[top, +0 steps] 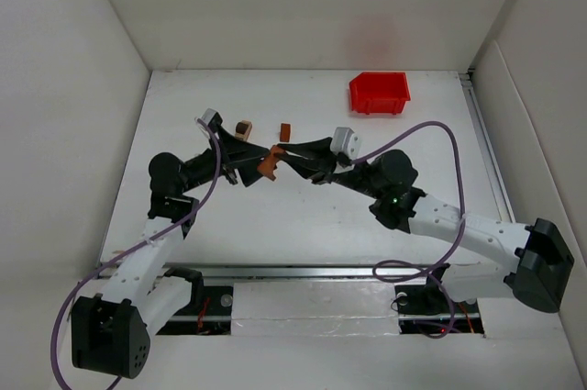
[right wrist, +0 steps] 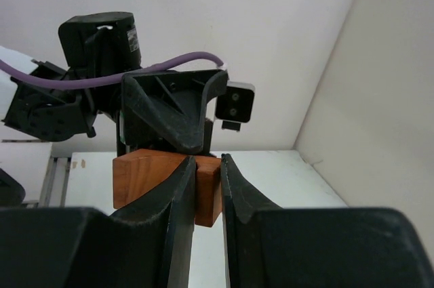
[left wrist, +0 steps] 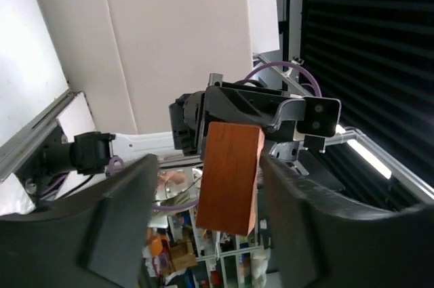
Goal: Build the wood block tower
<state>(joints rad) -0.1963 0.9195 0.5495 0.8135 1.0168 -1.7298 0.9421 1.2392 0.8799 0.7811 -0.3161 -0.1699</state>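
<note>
A reddish-brown wood block [top: 269, 166] hangs in mid-air between my two grippers, above the table's middle. My right gripper [top: 287, 159] is shut on one end of it; in the right wrist view [right wrist: 207, 162] the fingers pinch the block [right wrist: 207, 196]. My left gripper [top: 254, 167] is open around the other end; in the left wrist view [left wrist: 210, 164] the block [left wrist: 230, 176] lies against the right finger [left wrist: 305, 220] with a gap to the left one. A small tan and dark brown stack [top: 243, 129] and a reddish-brown block [top: 285, 131] sit on the table behind.
A red plastic bin [top: 379, 93] stands at the back right of the white table [top: 303, 225]. White walls close off the left, back and right. A purple cable [top: 431, 133] loops off the right arm.
</note>
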